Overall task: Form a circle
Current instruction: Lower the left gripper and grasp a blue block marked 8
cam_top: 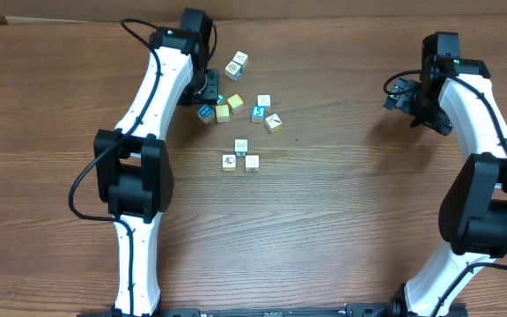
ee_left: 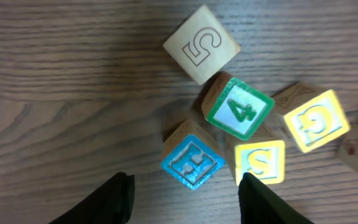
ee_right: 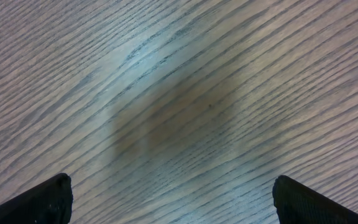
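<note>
The circle shows as a tight cluster of three whitish cubes (cam_top: 241, 156) in the middle of the table. Farther back lies a looser scatter. In it, a blue cube (ee_left: 192, 163) with a white mark sits beside a yellow cube (ee_left: 260, 162), a green "4" cube (ee_left: 240, 110) and a pale "5" cube (ee_left: 201, 43). My left gripper (ee_left: 186, 182) hovers over the scatter's left end (cam_top: 207, 95), open. The blue cube (cam_top: 207, 112) lies just ahead of its fingertips, untouched. My right gripper (cam_top: 400, 95) hangs far right, open over bare wood (ee_right: 173, 186).
More cubes lie right of the left gripper: a white one (cam_top: 236, 64) at the back, a yellow one (cam_top: 235, 101), a white one (cam_top: 263, 100), a blue one (cam_top: 259, 113) and a pale one (cam_top: 274, 122). A second yellow cube (ee_left: 316, 120) touches the green one.
</note>
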Tool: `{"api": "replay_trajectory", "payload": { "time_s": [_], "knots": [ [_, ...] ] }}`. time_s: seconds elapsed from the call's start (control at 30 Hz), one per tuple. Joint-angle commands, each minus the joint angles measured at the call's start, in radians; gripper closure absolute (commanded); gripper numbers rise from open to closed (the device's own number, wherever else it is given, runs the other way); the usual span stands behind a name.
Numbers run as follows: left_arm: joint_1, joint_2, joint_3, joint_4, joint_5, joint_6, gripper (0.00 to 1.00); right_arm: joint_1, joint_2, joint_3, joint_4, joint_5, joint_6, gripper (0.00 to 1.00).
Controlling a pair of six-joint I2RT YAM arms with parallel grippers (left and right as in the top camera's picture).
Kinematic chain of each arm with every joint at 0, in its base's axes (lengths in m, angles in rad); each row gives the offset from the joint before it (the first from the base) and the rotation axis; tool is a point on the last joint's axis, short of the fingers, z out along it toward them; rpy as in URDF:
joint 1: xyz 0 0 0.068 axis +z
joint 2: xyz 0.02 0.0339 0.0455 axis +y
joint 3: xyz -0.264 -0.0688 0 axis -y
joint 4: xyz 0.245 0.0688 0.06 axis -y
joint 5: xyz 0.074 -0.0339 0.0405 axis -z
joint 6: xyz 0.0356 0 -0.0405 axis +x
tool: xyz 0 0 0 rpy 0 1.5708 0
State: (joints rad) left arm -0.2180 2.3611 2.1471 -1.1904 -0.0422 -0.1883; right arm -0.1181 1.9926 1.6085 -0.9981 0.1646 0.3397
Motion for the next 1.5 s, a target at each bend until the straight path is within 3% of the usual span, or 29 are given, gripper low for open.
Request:
{"api": "replay_trajectory", "payload": {
  "time_s": [0.0,0.17,0.9,1.2,1.47],
  "knots": [
    [0.002,0.006,-0.001,-0.001,-0.01,0.1,0.44,-0.001,-0.025,0.021,0.001,0.011,-0.001,0.0],
    [0.002,0.006,-0.003,0.001,-0.013,0.18,0.42,-0.001,-0.025,0.021,0.001,0.011,-0.001,0.0],
    [0.006,0.006,-0.168,0.146,-0.039,0.212,0.45,-0.001,-0.025,0.021,0.001,0.011,-0.001,0.0],
    [0.006,0.006,-0.175,0.171,-0.035,0.211,0.6,-0.001,-0.025,0.021,0.001,0.011,-0.001,0.0],
    [0.006,0.006,-0.175,0.171,-0.035,0.207,0.55,-0.001,-0.025,0.021,0.001,0.011,-0.001,0.0]
  ]
}}
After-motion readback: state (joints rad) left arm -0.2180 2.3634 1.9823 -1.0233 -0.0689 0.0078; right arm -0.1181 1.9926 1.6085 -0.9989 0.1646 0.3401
